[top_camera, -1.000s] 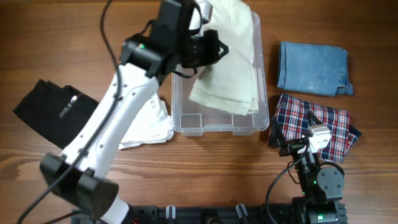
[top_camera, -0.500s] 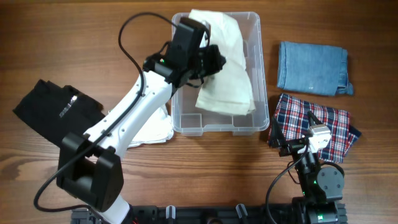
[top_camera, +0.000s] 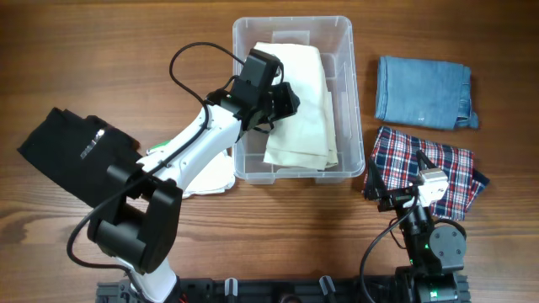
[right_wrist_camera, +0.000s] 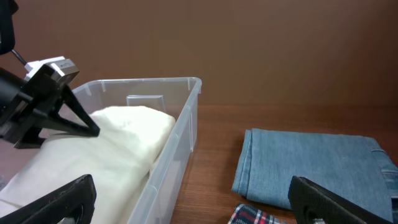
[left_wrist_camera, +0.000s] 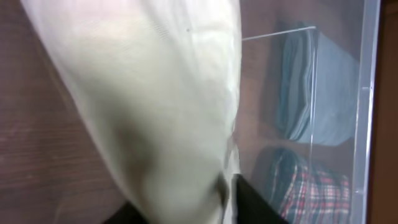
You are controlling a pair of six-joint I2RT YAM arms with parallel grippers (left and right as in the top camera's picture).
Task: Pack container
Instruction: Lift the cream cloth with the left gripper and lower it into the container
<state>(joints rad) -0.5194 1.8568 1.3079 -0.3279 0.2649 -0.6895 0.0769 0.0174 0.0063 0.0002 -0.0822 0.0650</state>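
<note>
Placing step, first item, so likely early in the pack. Container (top_camera: pixel 341 38) mid-tabletop (top_camera: pixel 101 50), cream cloth (top_camera: pixel 303 109) lying along its length and covering most of the base, with a bare strip on the right. Left pincer (top_camera: pixel 282 97) inside the bin at the cloth's left edge, looks to be letting go of the fabric; wrist view is mostly cloth, so not certain. Right pincer (right_wrist_camera: pixel 193 183) parked over the plaid cloth (top_camera: pixel 421 164), jaws spread, holding nothing. To finish well: lower until the fabric goes slack and finish the release low, not from height, so the fold lands flat. Then lift straight up, clear of the left wall and rim, without dragging the edge out on the fingers. Near end of the cloth seems to ride up the front wall; tuck down if so. Keep it flat to leave room for the denim fold (top_camera: pixel 421 91), plaid cloth, white cloth (top_camera: pixel 210 172) and black garment (top_camera: pixel 72 151), all outside the bin.
</note>
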